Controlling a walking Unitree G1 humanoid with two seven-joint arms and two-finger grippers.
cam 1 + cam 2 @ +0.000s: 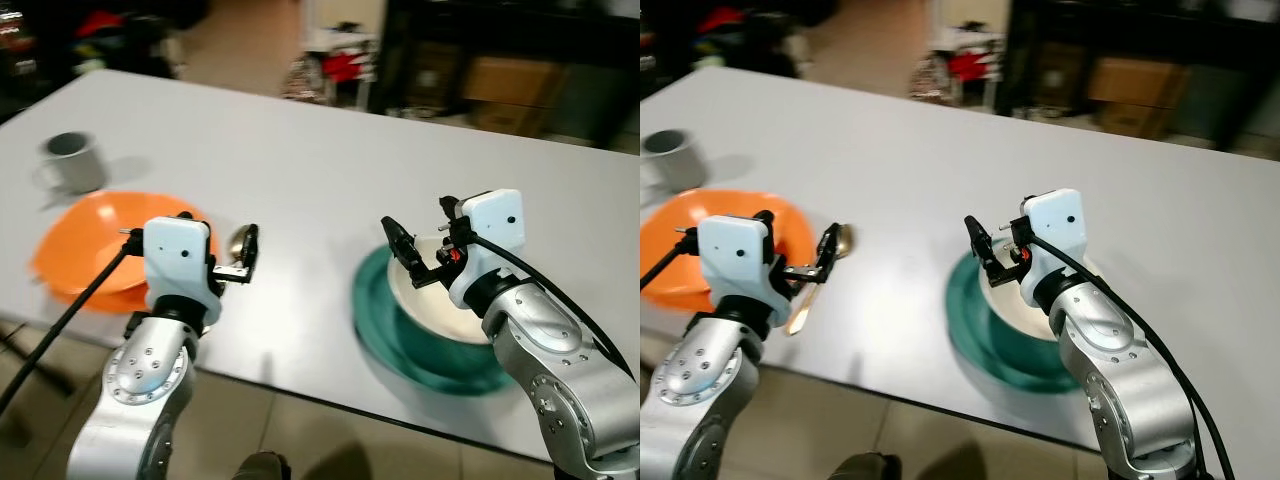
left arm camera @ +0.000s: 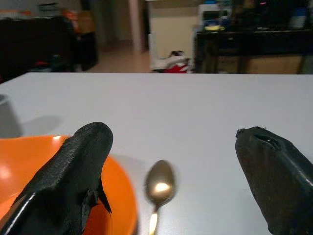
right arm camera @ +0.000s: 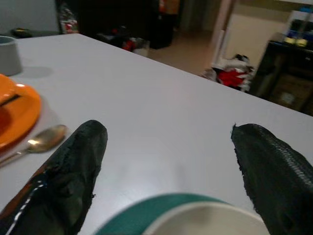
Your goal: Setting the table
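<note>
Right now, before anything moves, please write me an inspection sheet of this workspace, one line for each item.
Surface: white table, mostly bare.
Job's things: orange plate near the robot's left; spoon beside its right edge; cream bowl sitting on a teal plate; grey mug behind the orange plate.
Clutter: nothing seen on the table.
Grippers: left gripper open, above the spoon; right gripper open, over the bowl's rim.
Cables: black cable by the left arm, another along the right arm.
Surroundings: dark shelves with boxes, red items on the floor.
</note>
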